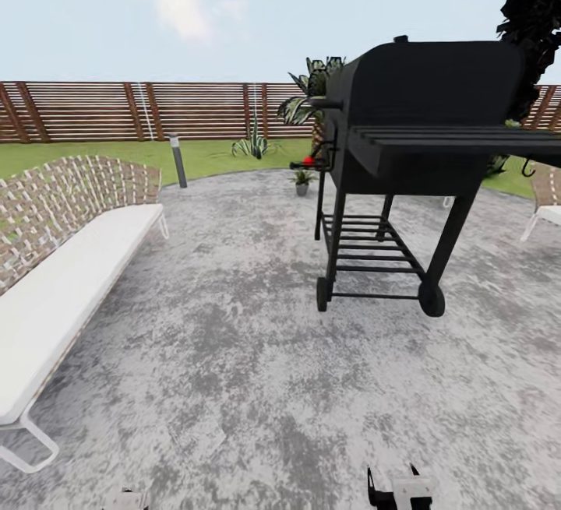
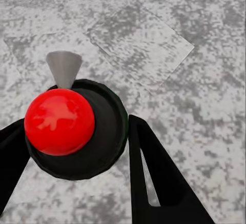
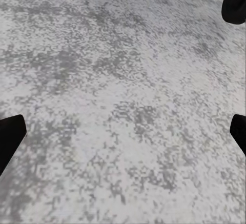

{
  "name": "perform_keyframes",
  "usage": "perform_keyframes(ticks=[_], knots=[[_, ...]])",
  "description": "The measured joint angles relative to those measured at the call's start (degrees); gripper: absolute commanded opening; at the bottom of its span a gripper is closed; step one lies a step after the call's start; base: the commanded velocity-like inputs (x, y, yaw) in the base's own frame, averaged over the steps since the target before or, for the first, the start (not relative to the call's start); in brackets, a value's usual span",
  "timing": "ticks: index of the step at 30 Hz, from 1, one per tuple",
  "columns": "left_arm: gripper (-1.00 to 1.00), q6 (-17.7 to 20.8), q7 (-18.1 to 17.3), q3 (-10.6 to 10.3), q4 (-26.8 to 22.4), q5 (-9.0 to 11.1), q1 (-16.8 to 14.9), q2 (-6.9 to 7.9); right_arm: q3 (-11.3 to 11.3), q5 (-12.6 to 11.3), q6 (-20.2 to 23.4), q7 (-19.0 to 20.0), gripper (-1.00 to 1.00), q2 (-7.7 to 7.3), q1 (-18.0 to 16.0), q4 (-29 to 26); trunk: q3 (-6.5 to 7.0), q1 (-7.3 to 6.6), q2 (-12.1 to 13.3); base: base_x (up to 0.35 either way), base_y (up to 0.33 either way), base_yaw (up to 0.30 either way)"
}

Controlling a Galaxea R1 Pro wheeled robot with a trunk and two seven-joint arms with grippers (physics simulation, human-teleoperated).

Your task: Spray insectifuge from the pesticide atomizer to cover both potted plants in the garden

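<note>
In the left wrist view the pesticide atomizer [image 2: 97, 131] appears from above as a dark round body with a glossy red cap and a grey cone nozzle. My left gripper [image 2: 77, 126] is shut on it, one black finger [image 2: 154, 167] on each side, above the grey mottled patio [image 2: 169, 55]. My right gripper [image 3: 125, 131] hangs open over bare stone, empty. Across the patio in the head view, a small green plant in a grey pot [image 1: 302, 181] stands beside the grill's far leg. The arms' ends, left [image 1: 125, 499] and right [image 1: 401, 488], peek in at the bottom edge.
A black barbecue grill on wheels [image 1: 405, 160] stands ahead to the right. A long white-cushioned woven bench [image 1: 62, 284] lines the left side. Behind are lawn, a spiky plant [image 1: 253, 144], a bollard lamp [image 1: 178, 160], a large leafy plant [image 1: 312, 89] and the slatted fence [image 1: 156, 109].
</note>
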Motion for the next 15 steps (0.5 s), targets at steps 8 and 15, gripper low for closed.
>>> perform_keyframes(ticks=[8, 15], knots=[[-1.0, 0.0, 0.0, 0.0, 0.0, 0.0, 0.0, 0.0, 0.0, 0.0, 0.0, 0.0, 1.0, 0.0, 0.0, 0.0, 0.0, 0.0, 0.0, 0.319, 0.147, 0.0], [-1.0, -0.1, -0.1, 0.0, 0.0, 0.0, 0.0, 0.0, 0.0, 0.0, 0.0, 0.0, 1.0, 0.0, 0.0, 0.0, 0.0, 0.0, 0.0, 0.284, 0.23, 0.0]])
